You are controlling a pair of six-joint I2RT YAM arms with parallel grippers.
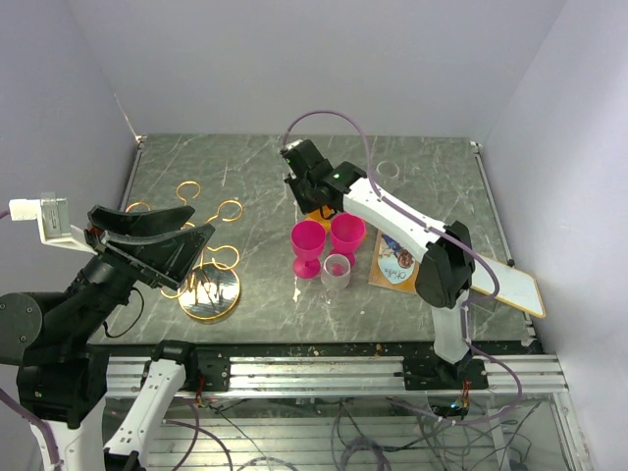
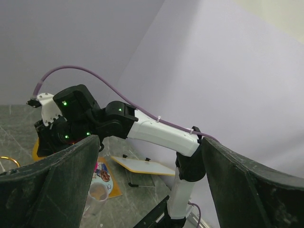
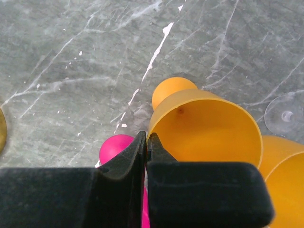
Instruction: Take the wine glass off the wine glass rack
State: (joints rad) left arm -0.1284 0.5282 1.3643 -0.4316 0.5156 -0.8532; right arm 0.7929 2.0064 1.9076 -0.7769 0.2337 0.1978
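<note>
The left gripper [image 1: 196,226] is held wide, empty, over the wine glass rack [image 1: 209,291] at near left. The right gripper [image 3: 146,140] is pressed shut by an orange glass [image 3: 204,123]. The rack's wires are best cleared slowly, unsnagged.

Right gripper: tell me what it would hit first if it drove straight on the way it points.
Probably the orange glass: in the wrist view its wall sits right at the tip of the right gripper, whose jaws are shut. Whether they touch I cannot tell. Past it lies the table.
</note>
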